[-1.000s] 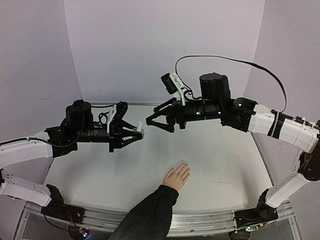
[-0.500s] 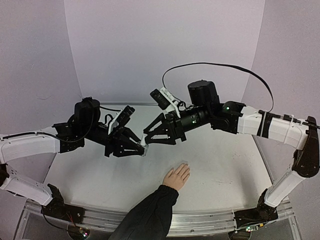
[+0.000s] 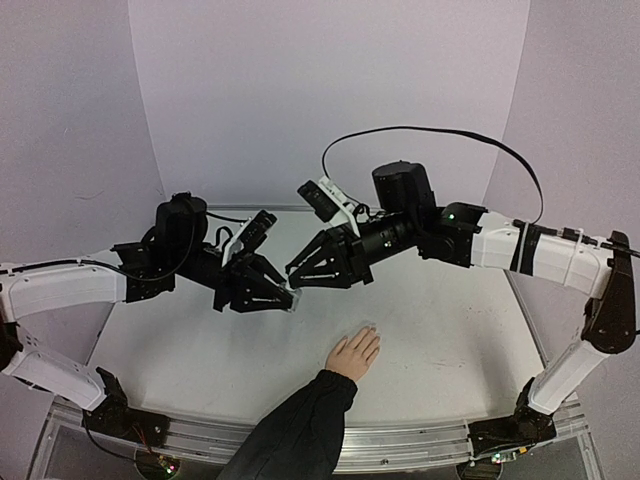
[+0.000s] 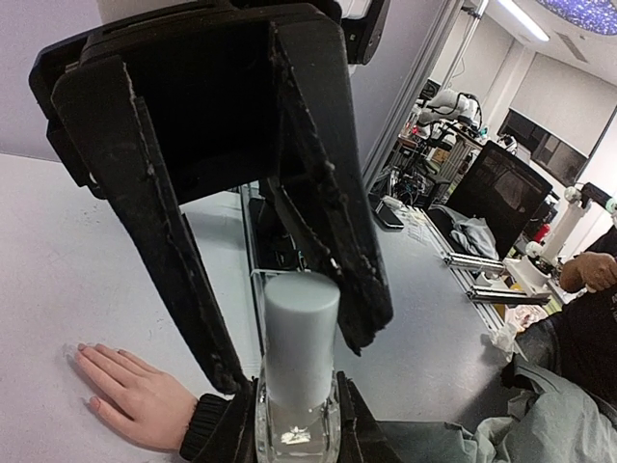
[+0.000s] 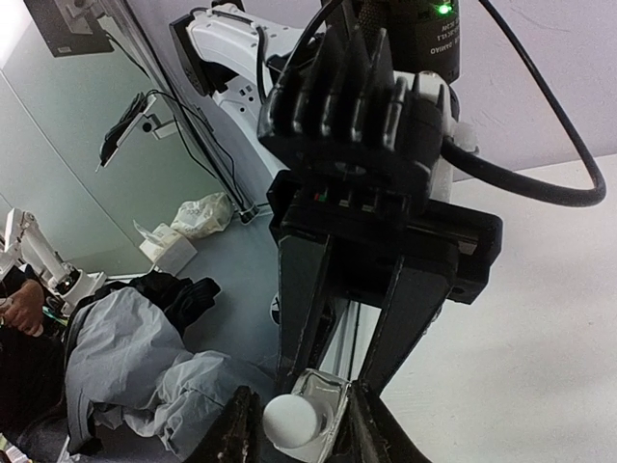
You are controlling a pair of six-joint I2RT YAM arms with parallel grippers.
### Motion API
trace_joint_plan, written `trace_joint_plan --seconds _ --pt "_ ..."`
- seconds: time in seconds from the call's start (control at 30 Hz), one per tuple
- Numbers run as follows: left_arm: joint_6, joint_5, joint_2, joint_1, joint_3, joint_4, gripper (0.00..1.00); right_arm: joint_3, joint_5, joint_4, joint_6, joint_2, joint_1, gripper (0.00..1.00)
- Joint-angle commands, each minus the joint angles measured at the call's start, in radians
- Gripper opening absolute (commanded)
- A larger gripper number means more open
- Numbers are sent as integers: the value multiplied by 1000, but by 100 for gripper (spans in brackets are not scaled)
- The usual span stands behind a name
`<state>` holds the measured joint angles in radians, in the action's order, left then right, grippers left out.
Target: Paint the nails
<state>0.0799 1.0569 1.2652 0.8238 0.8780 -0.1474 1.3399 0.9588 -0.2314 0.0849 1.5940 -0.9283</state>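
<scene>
Clamping one bottle (image 4: 299,371), left gripper (image 4: 294,429) meets right gripper (image 5: 304,429), perhaps gripping too.

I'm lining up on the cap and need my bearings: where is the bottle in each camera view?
Top external: the bottle is just left of centre, up and left of the person's hand.
Left wrist: bottom centre, cap pointing up, hand to its left.
Right wrist: bottom centre, white cap toward the camera.
Shared landmark: the white table, in all three.
</scene>
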Motion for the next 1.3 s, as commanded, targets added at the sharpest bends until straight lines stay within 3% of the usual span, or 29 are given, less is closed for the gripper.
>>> trace_joint_plan --seconds 0.0,0.07,0.17,0.3,0.4,0.5,0.57,0.63,0.73,0.77,0.8,0.83,0.87,0.93,1.0,1.17,1.27 --pt "10 31 9 -5 66 -27 0 48 55 -32 -12 3 -2 28" --pt "12 31 13 -6 70 -27 0 48 55 -32 -11 3 -1 21" --pt "8 -1 11 -7 69 -25 0 44 53 -31 -8 2 -2 0" --pt "-24 -195 -27 -15 45 -10 0 21 23 -31 2 -5 -3 0" --pt "-91 -522 -78 -15 7 18 0 5 -75 -31 38 -7 -2 0" --pt "-144 -880 -113 -14 -12 50 0 -5 -289 -33 101 -9 -12 0" --pt "-153 -1032 -125 -12 -11 65 0 3 -431 -31 138 0 -33 0" --pt "-162 -1092 -129 -11 -6 67 0 19 -534 -24 164 12 -62 0" --pt "-168 -1074 -121 -11 -1 67 0 28 -615 -23 193 16 -77 0" --pt "-162 -1062 -119 -11 -2 68 5 27 -647 -25 198 13 -77 0" --pt "-153 -1060 -118 -11 -5 67 18 25 -693 -25 204 10 -76 0" --pt "-137 -1060 -118 -11 -11 67 39 19 -774 -25 217 2 -75 0" --pt "-123 -1060 -119 -11 -17 67 68 7 -857 -26 221 -7 -72 0" --pt "-107 -1024 -123 -11 -30 67 88 -14 -941 -27 231 -20 -57 0" --pt "-97 -979 -132 -12 -44 67 99 -47 -1059 -33 239 -32 -33 0" --pt "-88 -968 -171 -12 -77 69 99 -184 -1361 -39 279 -45 51 0" --pt "-93 -973 -190 -12 -89 70 99 -286 -1440 -66 320 -43 143 0"
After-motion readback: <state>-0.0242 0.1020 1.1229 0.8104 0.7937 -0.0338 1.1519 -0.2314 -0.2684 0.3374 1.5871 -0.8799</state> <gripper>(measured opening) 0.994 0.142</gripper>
